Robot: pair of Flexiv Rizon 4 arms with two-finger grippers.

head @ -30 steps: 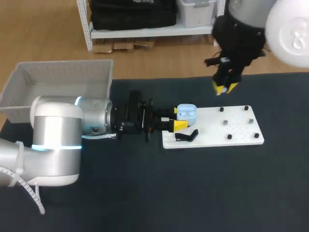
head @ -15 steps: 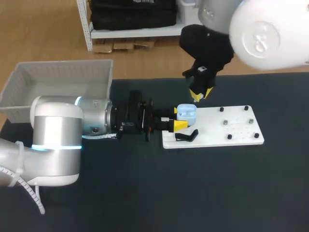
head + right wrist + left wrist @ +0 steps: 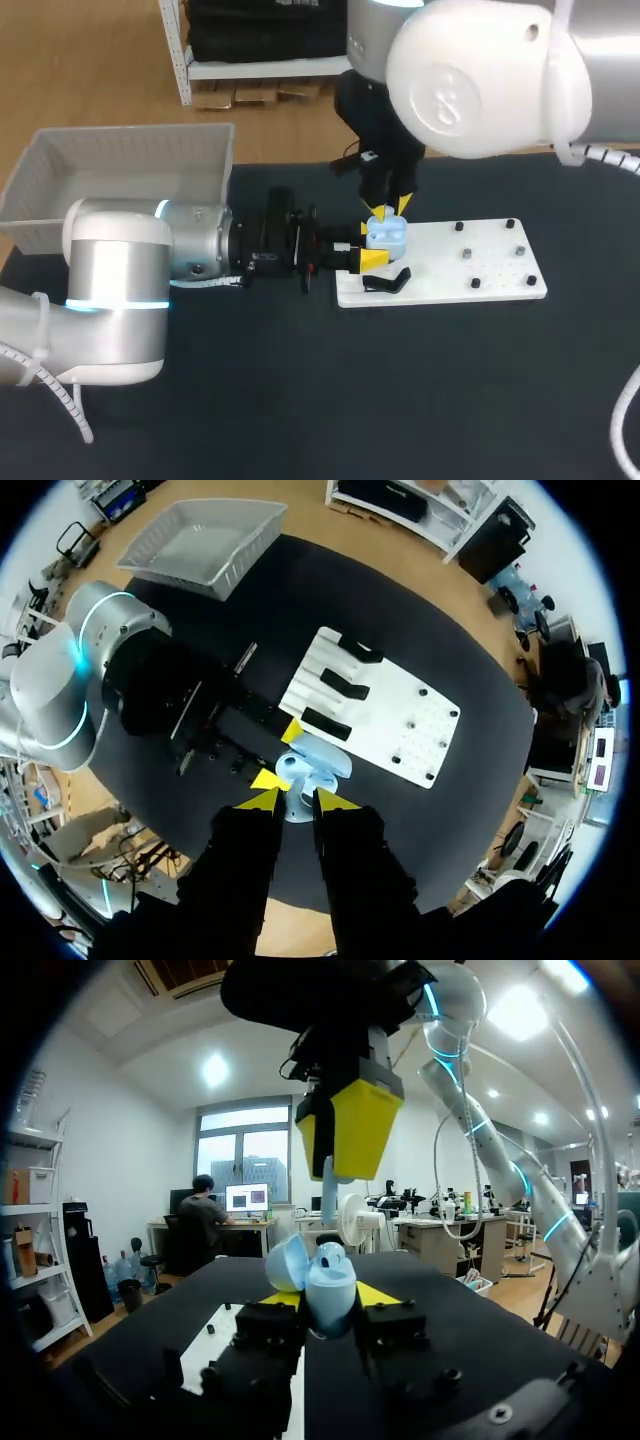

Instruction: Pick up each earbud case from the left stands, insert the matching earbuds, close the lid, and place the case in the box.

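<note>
Pale blue case point(image 3: 386, 232), lid open, is clamped between the fingers of the left gripper point(image 3: 366, 246) over the left end of the white board point(image 3: 480, 272). The right gripper point(image 3: 390, 209) hangs straight above it, fingers pinched on an earbud point(image 3: 328, 1178) whose stem is just above the open case. A black stand point(image 3: 386, 282) is on the board beside the case. The grey box point(image 3: 120, 165) is well apart, at the table's far left.

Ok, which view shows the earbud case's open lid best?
Left wrist view: the earbud case sits side-on between the left gripper's fingers, lid tipped open. Head view shows the open case small but nearly whole, only its back edge hidden by the right gripper; right wrist view looks straight down on it.
</note>
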